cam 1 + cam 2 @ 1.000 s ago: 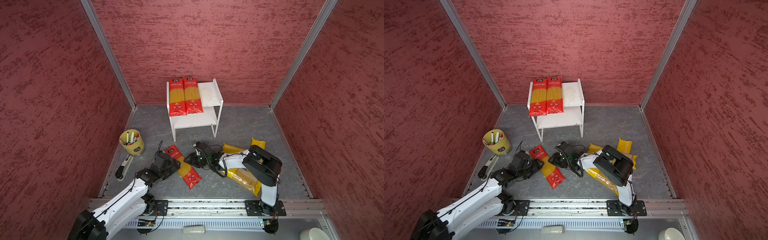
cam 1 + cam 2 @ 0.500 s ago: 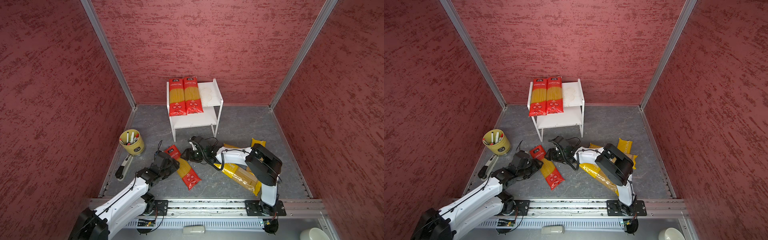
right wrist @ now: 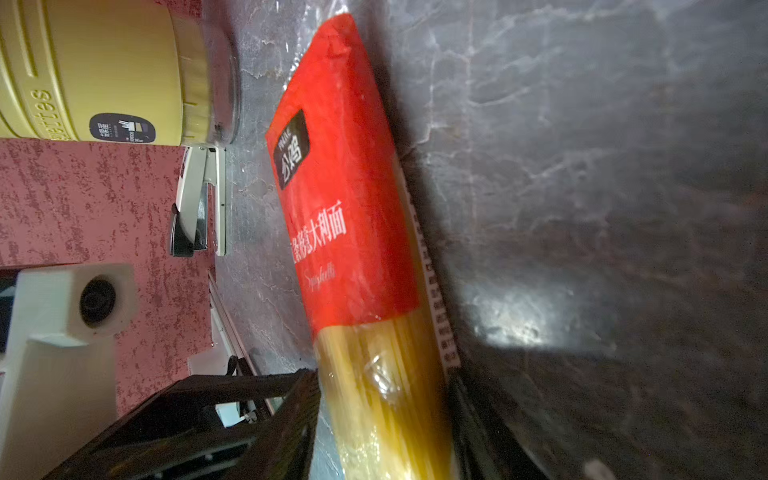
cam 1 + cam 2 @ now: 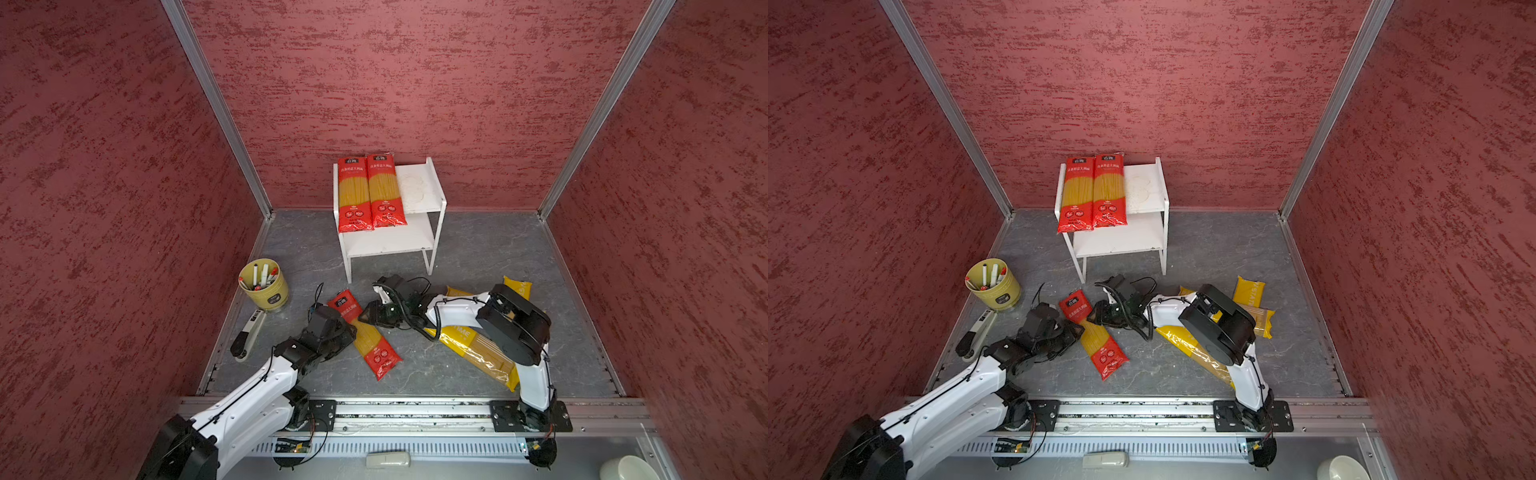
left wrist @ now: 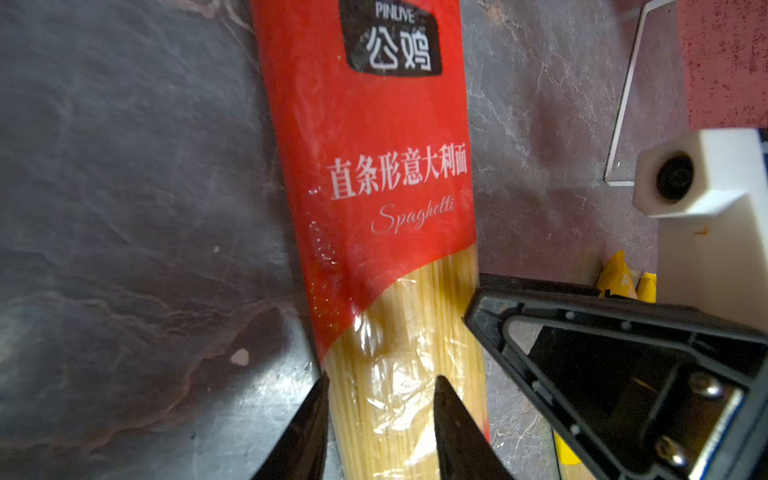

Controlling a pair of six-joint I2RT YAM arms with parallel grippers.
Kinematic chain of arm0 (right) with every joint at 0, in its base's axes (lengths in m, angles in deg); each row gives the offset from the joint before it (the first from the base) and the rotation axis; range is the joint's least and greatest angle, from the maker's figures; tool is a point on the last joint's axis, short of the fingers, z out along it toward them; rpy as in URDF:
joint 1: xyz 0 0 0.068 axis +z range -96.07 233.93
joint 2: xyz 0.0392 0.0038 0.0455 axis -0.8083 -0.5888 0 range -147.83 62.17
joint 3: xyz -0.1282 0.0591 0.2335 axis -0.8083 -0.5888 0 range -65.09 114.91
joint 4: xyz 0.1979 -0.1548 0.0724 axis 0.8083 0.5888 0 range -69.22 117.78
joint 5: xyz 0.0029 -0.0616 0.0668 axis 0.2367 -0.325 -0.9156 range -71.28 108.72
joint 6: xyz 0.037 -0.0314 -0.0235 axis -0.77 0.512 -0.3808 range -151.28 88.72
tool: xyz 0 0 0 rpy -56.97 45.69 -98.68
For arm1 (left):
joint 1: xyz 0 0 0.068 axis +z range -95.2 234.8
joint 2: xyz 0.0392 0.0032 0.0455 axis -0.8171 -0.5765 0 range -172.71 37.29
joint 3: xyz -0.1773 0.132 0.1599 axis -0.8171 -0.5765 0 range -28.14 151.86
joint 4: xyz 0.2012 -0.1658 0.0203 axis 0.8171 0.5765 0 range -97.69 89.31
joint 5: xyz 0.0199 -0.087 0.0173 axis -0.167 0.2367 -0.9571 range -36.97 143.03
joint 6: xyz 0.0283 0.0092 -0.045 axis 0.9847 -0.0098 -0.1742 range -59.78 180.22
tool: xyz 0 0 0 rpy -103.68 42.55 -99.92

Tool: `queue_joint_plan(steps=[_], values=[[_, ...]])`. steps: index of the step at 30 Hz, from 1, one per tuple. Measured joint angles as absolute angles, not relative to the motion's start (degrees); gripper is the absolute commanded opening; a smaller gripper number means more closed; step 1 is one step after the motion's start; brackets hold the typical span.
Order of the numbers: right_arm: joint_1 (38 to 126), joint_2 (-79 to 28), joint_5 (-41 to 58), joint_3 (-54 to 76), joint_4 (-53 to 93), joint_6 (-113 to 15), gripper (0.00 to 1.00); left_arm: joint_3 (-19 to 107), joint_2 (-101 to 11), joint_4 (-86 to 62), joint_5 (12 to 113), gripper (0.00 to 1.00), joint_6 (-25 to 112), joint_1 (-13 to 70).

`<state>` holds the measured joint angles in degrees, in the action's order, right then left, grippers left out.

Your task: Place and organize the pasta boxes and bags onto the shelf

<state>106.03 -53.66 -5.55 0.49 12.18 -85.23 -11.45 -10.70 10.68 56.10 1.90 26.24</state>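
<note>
The step in hand looks like a pickup of the red pack (image 4: 365, 332), which lies slantwise on the counter (image 4: 436, 374) in front of the shelf (image 4: 390, 249).

The right end effector (image 3: 382, 395) has its jaws against both long edges of the pack's clear middle, so it appears to be gripping the pack. The left end effector (image 5: 380, 399) meets the same stretch from the opposite side. Its jaws are narrow, with one fingertip at the pack's edge and the other over the film. Whether it is pinching cannot be told.

The two end effectors sit just beside each other, so one should probably carry the load while the other backs clear without snagging. The film looks slippery and the spaghetti is brittle, so a firm hold across the width near the middle and a level lift would suit.

A good spot is the bare part of the top board (image 4: 419, 187), parallel to the shelved pair (image 4: 370, 193) and just beside it.

The yellow packs (image 4: 469, 349) lie on the counter under and behind the right arm.
</note>
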Motion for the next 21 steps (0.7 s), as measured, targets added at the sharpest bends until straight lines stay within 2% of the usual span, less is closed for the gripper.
queue_joint_plan(steps=[7, 13, 18, 21], values=[[105.42, -53.64, -4.79, 2.08, 17.17, -80.4, 0.57, -11.45, -9.67, 11.58, 55.81, 0.44, 1.94, 26.24], [105.39, -53.81, -5.01, 4.47, 20.9, -77.74, 0.53, -11.5, -9.95, 11.55, 55.64, 0.45, 1.55, 26.15], [105.72, -54.75, -7.0, 3.42, 17.36, -79.16, 0.41, -12.37, -10.39, 10.88, 55.64, 0.42, 1.46, 26.13], [105.74, -54.75, -7.93, 0.2, 11.07, -81.12, 0.29, -12.39, -10.3, 10.61, 55.77, 0.42, 1.57, 26.13]])
